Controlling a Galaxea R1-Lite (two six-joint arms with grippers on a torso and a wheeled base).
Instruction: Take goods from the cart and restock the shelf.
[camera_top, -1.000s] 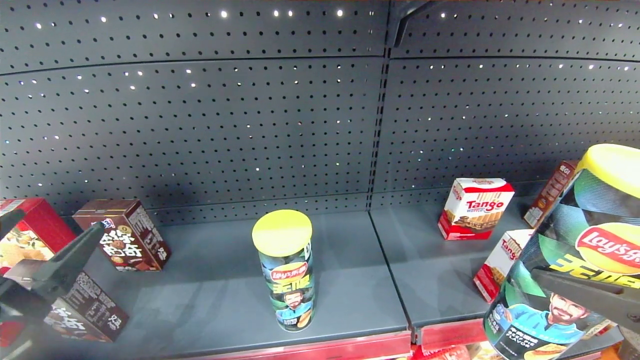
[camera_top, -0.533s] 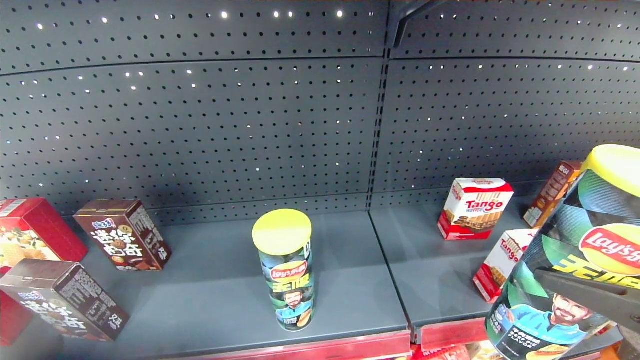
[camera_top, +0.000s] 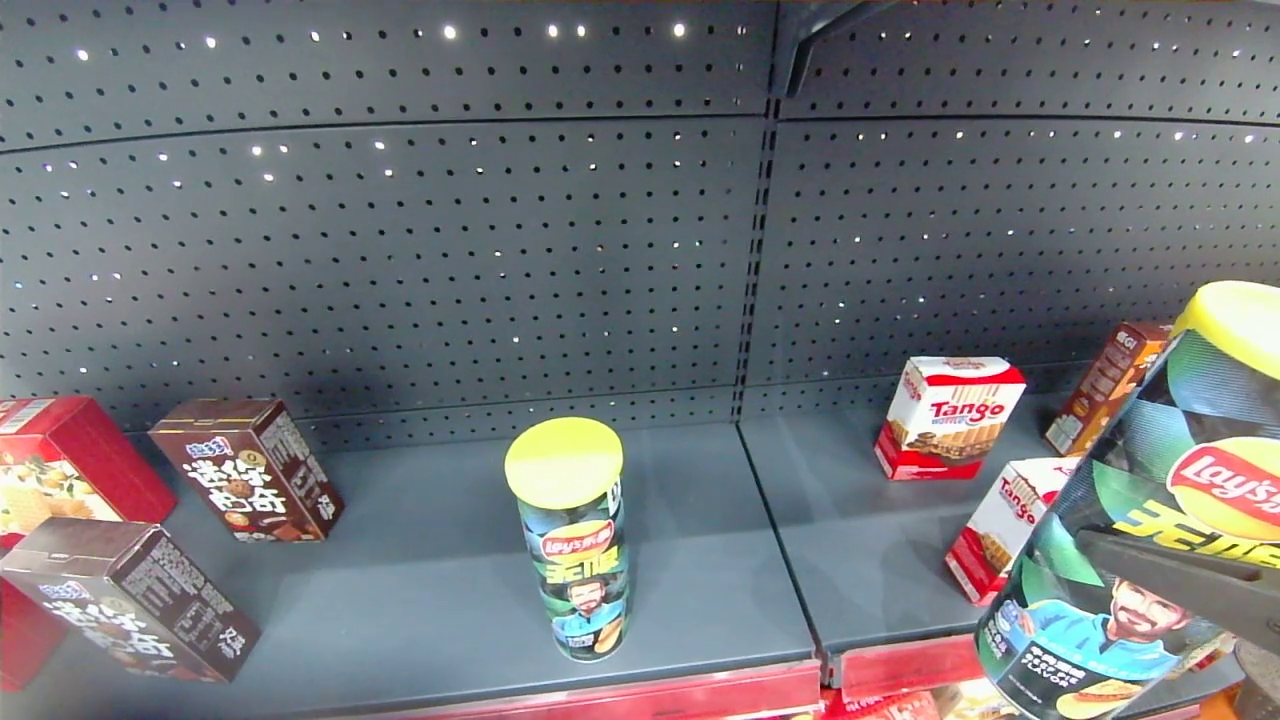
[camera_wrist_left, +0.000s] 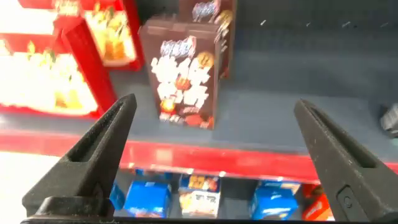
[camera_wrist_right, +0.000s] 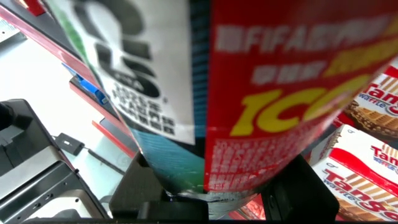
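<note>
My right gripper (camera_top: 1190, 580) is shut on a tall chip can (camera_top: 1150, 520) with a yellow lid, held tilted at the shelf's front right edge. From the right wrist the same can (camera_wrist_right: 261, 93) looms between the fingers. A second, upright chip can (camera_top: 572, 540) stands mid-shelf near the front. My left gripper (camera_wrist_left: 217, 155) is open with nothing in it, hanging in front of the left end of the shelf and facing a brown biscuit box (camera_wrist_left: 183, 78).
The grey shelf (camera_top: 440, 560) carries two brown boxes (camera_top: 250, 470) and two red boxes (camera_top: 60, 460) at the left. Two white-and-red wafer boxes (camera_top: 950, 415) and an orange-brown box (camera_top: 1105, 385) sit at the right. A pegboard wall backs it. Goods fill the lower shelf (camera_wrist_left: 199, 196).
The left gripper has drawn back out of the head view's left edge. The held can has shifted slightly up and right.
</note>
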